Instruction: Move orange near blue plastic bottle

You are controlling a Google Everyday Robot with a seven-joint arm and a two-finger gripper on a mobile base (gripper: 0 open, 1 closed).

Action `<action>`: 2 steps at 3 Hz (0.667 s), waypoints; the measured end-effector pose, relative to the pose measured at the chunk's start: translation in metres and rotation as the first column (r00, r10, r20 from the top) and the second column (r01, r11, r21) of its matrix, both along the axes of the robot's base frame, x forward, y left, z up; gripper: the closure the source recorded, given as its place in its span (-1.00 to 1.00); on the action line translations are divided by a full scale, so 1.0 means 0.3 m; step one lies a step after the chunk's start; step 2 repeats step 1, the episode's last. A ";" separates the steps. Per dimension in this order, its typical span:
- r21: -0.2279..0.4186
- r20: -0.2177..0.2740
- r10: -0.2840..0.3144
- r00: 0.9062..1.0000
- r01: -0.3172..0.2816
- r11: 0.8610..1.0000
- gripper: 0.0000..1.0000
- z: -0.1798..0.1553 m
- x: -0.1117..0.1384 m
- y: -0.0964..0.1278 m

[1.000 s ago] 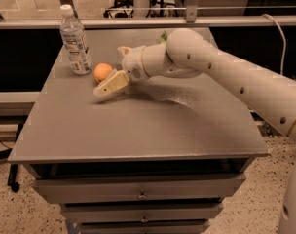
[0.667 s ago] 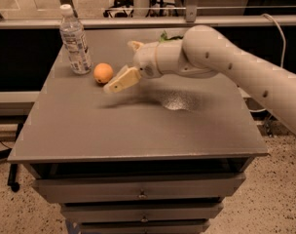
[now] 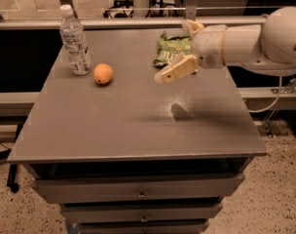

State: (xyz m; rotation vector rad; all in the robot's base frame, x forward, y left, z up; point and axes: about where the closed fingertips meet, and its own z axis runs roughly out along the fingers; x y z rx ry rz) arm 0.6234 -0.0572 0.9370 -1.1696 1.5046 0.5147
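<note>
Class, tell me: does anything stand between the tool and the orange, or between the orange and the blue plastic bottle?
Nothing visible does. Only bare table lies between the orange and the blue plastic bottle. The tool hangs right of the orange; the green chip bag sits behind it, off that line.

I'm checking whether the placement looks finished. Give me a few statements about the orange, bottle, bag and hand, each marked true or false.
1. The orange lies on the table beside the blue plastic bottle. True.
2. The hand grips the orange. False: it hangs open above the table, right of the orange, holding nothing.
3. The bottle lies on its side. False: it stands upright.
4. A green chip bag lies at the table's far side. True.
</note>
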 end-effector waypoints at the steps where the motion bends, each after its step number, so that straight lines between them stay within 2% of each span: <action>1: -0.004 0.003 -0.025 1.000 0.025 1.000 -1.00 0.007 -0.018 -0.071; 2: -0.004 0.003 -0.025 1.000 0.025 1.000 -1.00 0.007 -0.018 -0.071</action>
